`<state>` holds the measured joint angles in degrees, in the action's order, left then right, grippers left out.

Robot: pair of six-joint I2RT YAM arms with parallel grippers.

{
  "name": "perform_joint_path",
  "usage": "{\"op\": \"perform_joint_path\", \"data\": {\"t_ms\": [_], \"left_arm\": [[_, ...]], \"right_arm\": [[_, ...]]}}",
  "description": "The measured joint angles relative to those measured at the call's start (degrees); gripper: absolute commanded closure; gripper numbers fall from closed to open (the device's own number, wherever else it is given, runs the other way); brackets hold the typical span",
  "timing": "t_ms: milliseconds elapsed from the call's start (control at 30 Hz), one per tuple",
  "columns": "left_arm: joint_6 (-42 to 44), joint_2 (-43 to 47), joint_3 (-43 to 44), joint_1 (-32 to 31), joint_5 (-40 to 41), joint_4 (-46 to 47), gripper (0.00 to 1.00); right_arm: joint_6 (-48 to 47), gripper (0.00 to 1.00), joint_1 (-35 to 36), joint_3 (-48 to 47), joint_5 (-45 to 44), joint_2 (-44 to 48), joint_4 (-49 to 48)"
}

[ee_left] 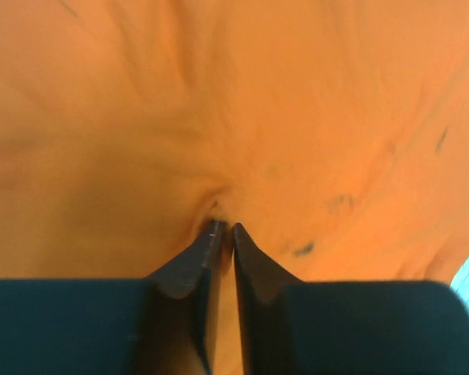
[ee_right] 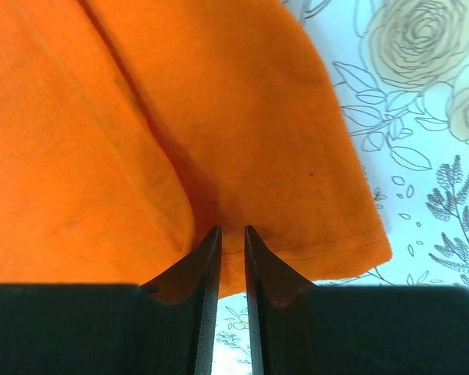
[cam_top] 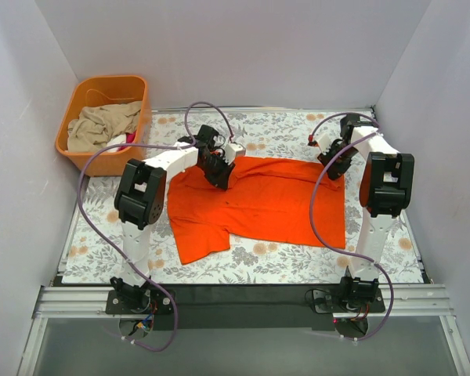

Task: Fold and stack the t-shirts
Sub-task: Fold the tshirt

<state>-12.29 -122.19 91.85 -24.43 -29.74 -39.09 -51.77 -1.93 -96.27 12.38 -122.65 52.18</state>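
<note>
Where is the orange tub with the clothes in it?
In the top view, the orange plastic tub sits on the far left, at the back corner of the floral tablecloth.

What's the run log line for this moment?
left claw: starting to open at orange t-shirt, well in from far edge | right claw: slightly open near its hem corner | shirt: spread on floral tablecloth

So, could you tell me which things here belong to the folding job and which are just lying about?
Job: orange t-shirt; left gripper and right gripper, both slightly open at it.
Lying about: orange tub; beige cloth inside it, possibly another shirt; floral tablecloth.
</note>
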Motion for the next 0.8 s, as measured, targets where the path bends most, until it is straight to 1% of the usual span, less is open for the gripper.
{"op": "perform_joint_path", "data": {"t_ms": [33, 133, 167, 200, 300, 400, 433, 533, 633, 800], "left_arm": [[0.87, 0.07, -0.74, 0.02, -0.09, -0.94, 0.79], [2.8, 0.68, -2.6, 0.46, -1.27, -2.95, 0.7], [3.15, 1.01, -2.69, 0.63, -1.33, -3.54, 0.65], [3.54, 1.38, -2.69, 0.85, -1.66, -4.28, 0.64], [3.69, 2.25, -2.23, 1.62, -2.25, -4.98, 0.61], [2.97, 2.25, 0.0, 2.1, -2.23, -5.07, 0.6], [2.43, 2.23, 1.03, 2.27, -2.21, -5.05, 0.6], [0.31, 1.16, 5.64, 3.13, -2.21, -4.66, 0.59], [-1.29, 0.15, 9.14, 3.98, -1.99, -3.91, 0.59], [-2.58, -0.04, 8.87, 5.18, -0.22, -3.13, 0.59]], "right_arm": [[-0.28, 0.79, -0.02, 0.0, 0.28, 0.02, 0.33], [-1.05, 0.78, -0.11, 0.02, 1.57, 0.37, 1.03], [-1.09, 0.78, -0.15, 0.02, 1.88, 0.59, 1.2], [-1.05, 0.78, -0.2, 0.0, 2.27, 0.9, 1.44], [-0.44, 0.76, -0.26, -1.03, 3.06, 1.33, 2.16], [0.09, 0.68, -0.26, -2.71, 3.74, 1.11, 3.43], [0.17, 0.68, -0.26, -3.06, 4.04, 1.01, 3.8], [-0.04, 0.67, -0.26, -2.93, 4.63, 0.42, 5.18], [-0.96, 0.67, -0.26, -0.26, 4.46, 0.33, 5.57], [-2.73, 0.72, -0.2, 5.46, 1.92, 2.32, 4.24]]}}
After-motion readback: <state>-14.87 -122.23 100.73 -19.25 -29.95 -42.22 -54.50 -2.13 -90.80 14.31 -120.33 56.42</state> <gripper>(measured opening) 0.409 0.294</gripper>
